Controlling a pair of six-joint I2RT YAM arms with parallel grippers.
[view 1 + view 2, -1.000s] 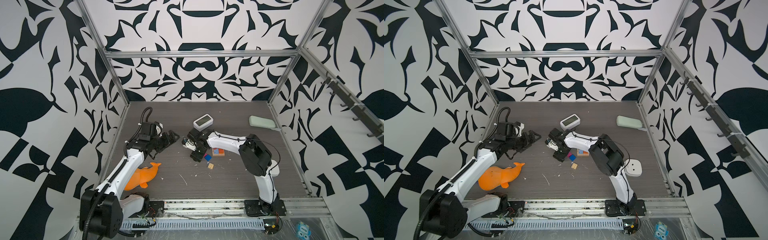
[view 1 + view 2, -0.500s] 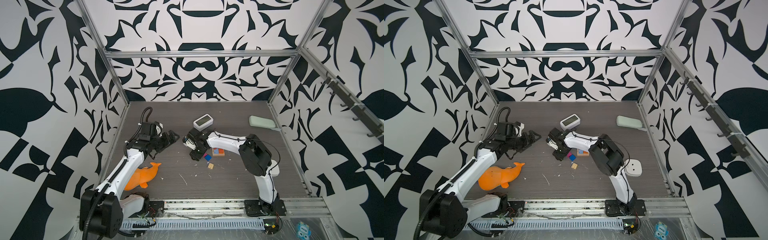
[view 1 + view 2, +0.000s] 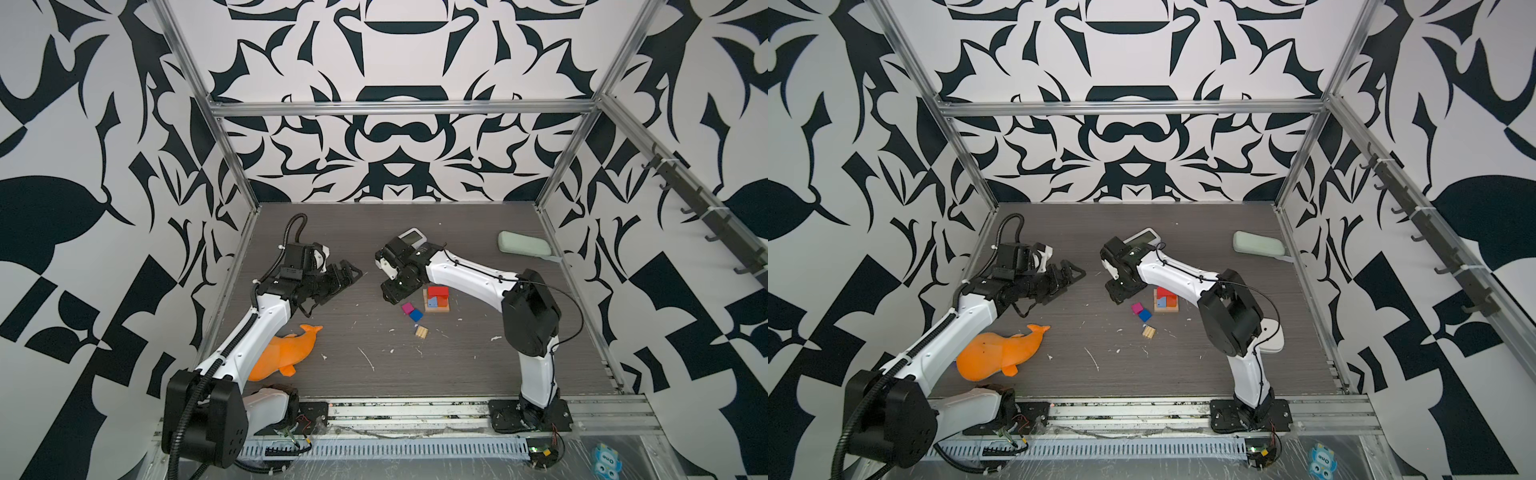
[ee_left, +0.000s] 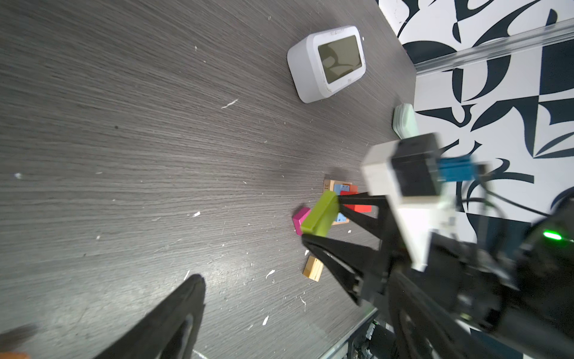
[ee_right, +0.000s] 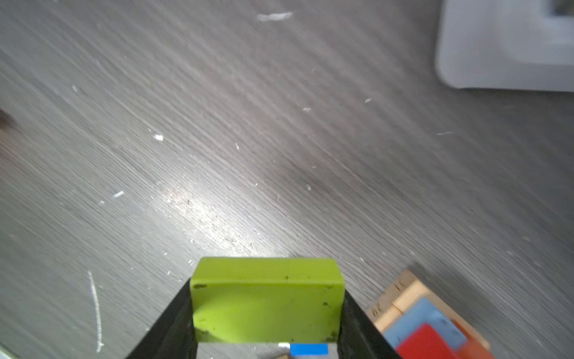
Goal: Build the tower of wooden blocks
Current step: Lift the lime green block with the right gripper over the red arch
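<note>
My right gripper (image 5: 267, 314) is shut on a lime green block (image 5: 267, 298), which it holds off the table just left of the tower (image 3: 436, 300). The left wrist view shows that block (image 4: 320, 217) between the right arm's black fingers. The tower (image 3: 1166, 300) is a tan base with light blue, red and orange blocks on it. In both top views a magenta cube (image 3: 407, 308), a dark blue cube (image 3: 415, 316) and a small tan block (image 3: 421, 332) lie loose beside it. My left gripper (image 3: 345, 276) hangs open and empty, well to the left.
A white digital clock (image 3: 409, 238) stands behind the right wrist. An orange dolphin toy (image 3: 286, 353) lies at the front left under the left arm. A pale green case (image 3: 523, 245) lies at the back right. White crumbs dot the dark wood-grain table (image 3: 353, 232).
The right gripper has risen slightly beside the tower. The left arm has not moved.
</note>
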